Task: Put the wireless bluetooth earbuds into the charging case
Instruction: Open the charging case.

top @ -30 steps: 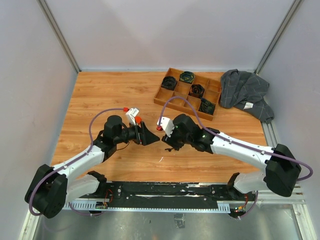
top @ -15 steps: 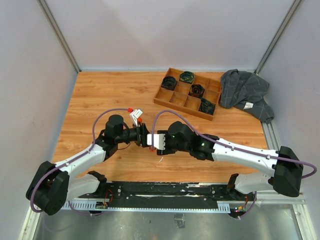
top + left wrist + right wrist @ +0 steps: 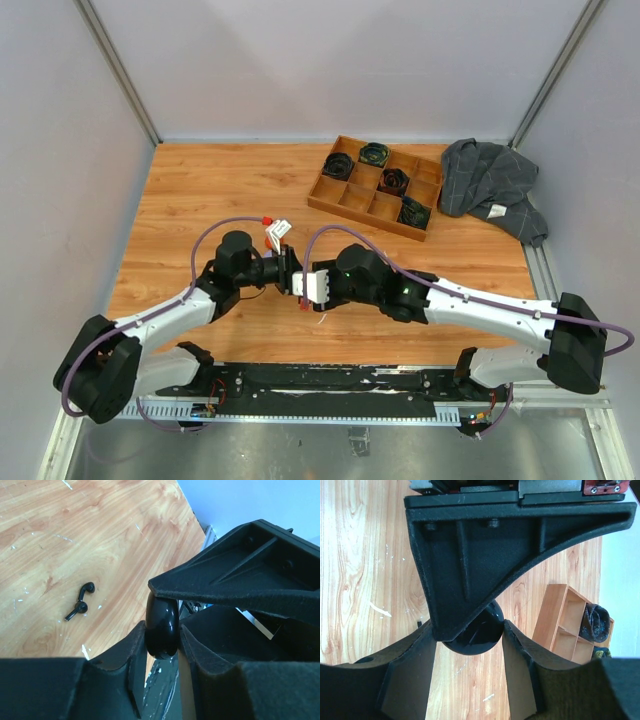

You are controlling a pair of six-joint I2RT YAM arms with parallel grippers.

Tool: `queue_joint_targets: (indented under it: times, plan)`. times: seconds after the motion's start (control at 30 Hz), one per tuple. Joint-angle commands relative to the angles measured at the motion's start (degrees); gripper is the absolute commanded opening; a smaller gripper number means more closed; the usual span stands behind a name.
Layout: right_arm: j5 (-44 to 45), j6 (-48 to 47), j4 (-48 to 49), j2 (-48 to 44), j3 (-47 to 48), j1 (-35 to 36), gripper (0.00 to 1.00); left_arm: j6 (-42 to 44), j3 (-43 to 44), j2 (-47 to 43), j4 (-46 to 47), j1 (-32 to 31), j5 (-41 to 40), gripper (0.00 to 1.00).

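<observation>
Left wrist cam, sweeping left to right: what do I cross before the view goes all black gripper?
black earbuds lying on the wood → charging case, edge-on between the jaws. The big black finger above it overlaps the case, so I leave it out.

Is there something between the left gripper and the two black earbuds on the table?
Nothing visible lies over or beside the earbuds on the table. But the left gripper is not free: it and the right gripper both clamp the round black case.
</observation>
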Motion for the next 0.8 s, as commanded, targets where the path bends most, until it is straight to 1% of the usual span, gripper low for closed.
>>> queue_joint_targets:
  times: [0.0,0.1,0.2,0.23,0.33,0.43,0.5,0.77]
  plan:
    - [2.2,-1.7,3.1,-1.3,-1.2,1.2,0.34,-0.1,-0.2,0.7,2.6,-1.0,0.9,0.24]
    - [2.5,-2.1,3.1,-2.3,-1.9,1.2,0.42,0.2,-0.7,-0.4,3.5,-1.0,0.1,0.12]
    - [2.5,-1.6,3.6,-4.6,-3.0,1.2,0.52,2.1,-1.1,-1.8,3.8,-1.0,-0.8,0.02]
    - [2.5,-1.3,4.1,-5.4,-3.4,1.2,0.56,3.4,-1.2,-2.5,4.0,-1.0,-1.1,0.01]
    - [2.2,0.5,4.6,-8.1,-4.3,0.9,0.69,7.0,-2.2,-4.3,5.2,-1.0,-3.1,0.0]
    - [0.6,3.6,4.6,-10.6,-4.8,0.0,0.77,12.0,-3.6,-6.7,7.0,-1.0,-5.5,0.0]
    - [-2.0,6.0,4.3,-12.2,-4.9,-1.4,0.79,15.2,-5.0,-8.2,9.8,-1.0,-6.6,0.0]
    - [-15.4,18.0,5.7,-16.2,-4.3,-8.8,0.86,22.2,-13.1,-11.3,31.4,-1.0,-6.1,0.0]
